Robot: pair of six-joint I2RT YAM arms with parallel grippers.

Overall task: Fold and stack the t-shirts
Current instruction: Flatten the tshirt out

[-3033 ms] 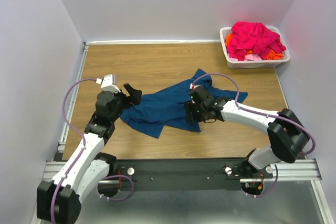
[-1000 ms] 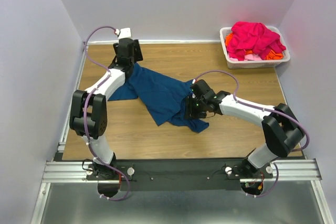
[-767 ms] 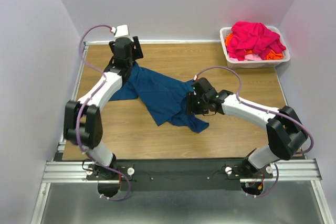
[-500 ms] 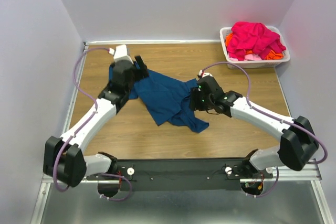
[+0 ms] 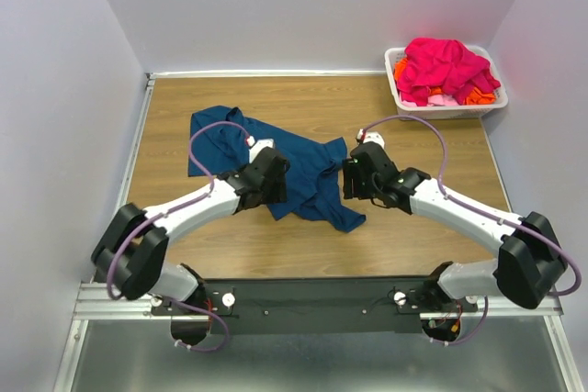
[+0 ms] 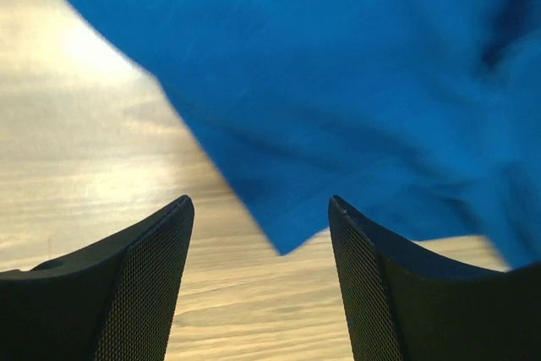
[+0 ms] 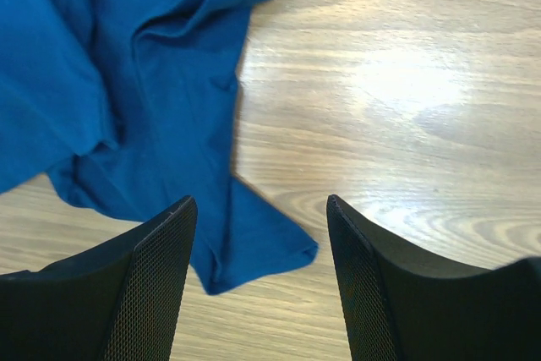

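Cloth of the blue t-shirt [image 5: 308, 172] mid-frame looks limp; left hand [image 6: 258, 209] and right hand [image 7: 259, 202], both spread empty, should pinch corners.

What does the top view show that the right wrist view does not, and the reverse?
Only the top view shows the basket of pink and orange shirts and the whole blue shirt. Only the right wrist view shows that its fingers stand apart with nothing between them, and the shirt's folds close up. Both show the blue shirt lying crumpled on the table.
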